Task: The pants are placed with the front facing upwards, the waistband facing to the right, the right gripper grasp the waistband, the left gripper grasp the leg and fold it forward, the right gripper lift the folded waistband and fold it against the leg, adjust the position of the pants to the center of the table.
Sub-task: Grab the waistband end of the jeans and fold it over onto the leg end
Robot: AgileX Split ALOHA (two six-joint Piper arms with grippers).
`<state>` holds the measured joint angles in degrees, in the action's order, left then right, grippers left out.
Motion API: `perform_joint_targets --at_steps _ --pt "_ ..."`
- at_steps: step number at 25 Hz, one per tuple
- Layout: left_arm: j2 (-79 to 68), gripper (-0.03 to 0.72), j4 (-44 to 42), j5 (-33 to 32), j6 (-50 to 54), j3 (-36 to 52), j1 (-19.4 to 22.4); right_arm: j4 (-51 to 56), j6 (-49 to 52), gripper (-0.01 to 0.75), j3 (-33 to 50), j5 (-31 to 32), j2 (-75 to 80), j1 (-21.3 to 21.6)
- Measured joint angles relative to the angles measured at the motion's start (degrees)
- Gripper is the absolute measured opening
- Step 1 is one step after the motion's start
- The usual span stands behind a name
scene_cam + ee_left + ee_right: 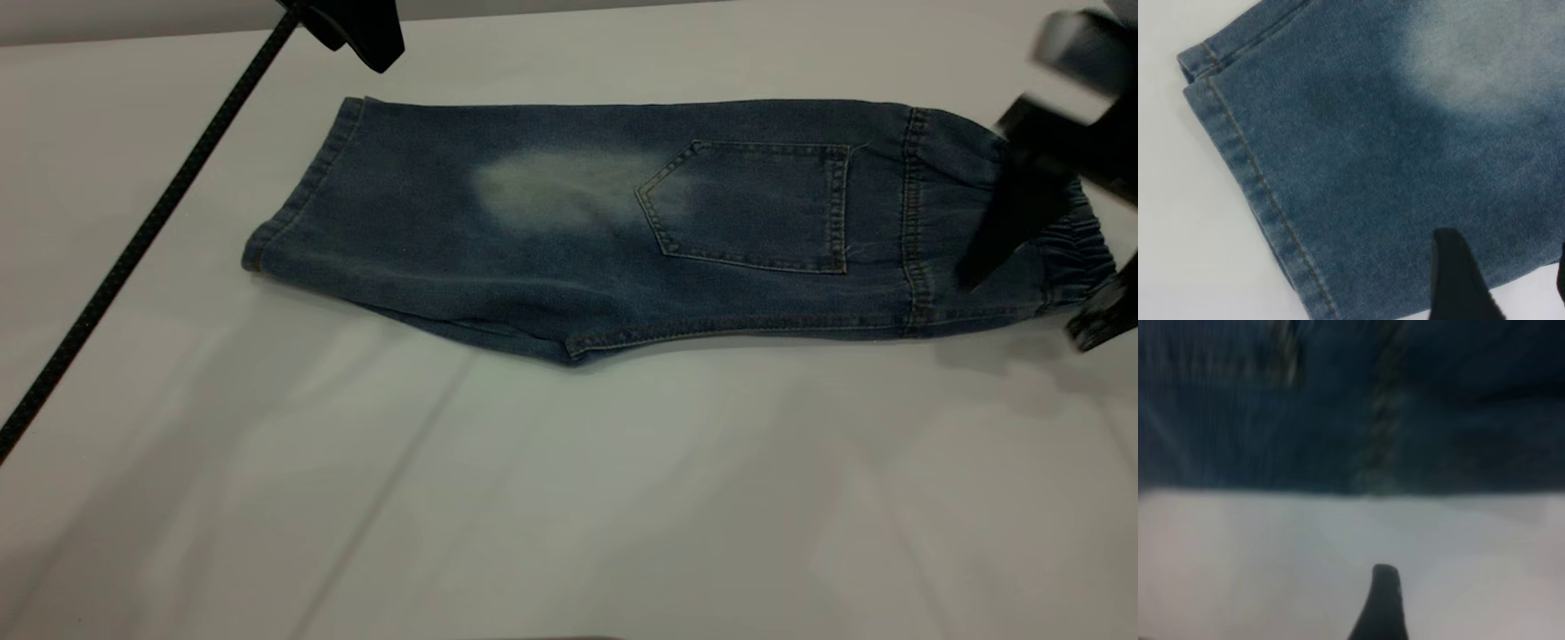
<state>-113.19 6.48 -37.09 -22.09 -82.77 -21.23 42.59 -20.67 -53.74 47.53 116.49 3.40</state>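
Note:
The pants lie flat on the table, folded in half lengthwise with the back patch pocket up. The leg hem is at the left and the puckered waistband at the right. My left gripper hovers over the far hem corner. In the left wrist view it is open, with denim and bare table below and nothing held. My right gripper stands open in front of the pants' near edge, by the waistband. The right wrist view shows only one finger, over the table beside the denim edge.
A black braided cable runs diagonally from the left gripper down to the left edge, above the table. White tabletop stretches wide in front of the pants, and a narrow strip of it shows behind them.

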Motion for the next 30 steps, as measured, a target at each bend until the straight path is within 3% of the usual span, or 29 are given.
perform_joint_targets --at_steps 4,7,13,30 --pt "0.00 0.323 0.00 0.00 0.00 0.00 0.00 0.18 -0.06 0.585 0.00 3.21 0.00 6.44" --pt "0.00 0.323 0.00 0.00 0.00 0.00 0.00 2.50 -2.03 0.585 0.00 5.61 0.00 8.75" --pt "0.00 0.323 0.00 0.00 0.00 0.00 0.00 12.92 -8.28 0.585 0.00 6.28 0.76 9.05" --pt "0.00 0.323 0.00 0.00 0.00 0.00 0.00 14.68 -3.44 0.585 0.00 0.56 3.59 9.05"
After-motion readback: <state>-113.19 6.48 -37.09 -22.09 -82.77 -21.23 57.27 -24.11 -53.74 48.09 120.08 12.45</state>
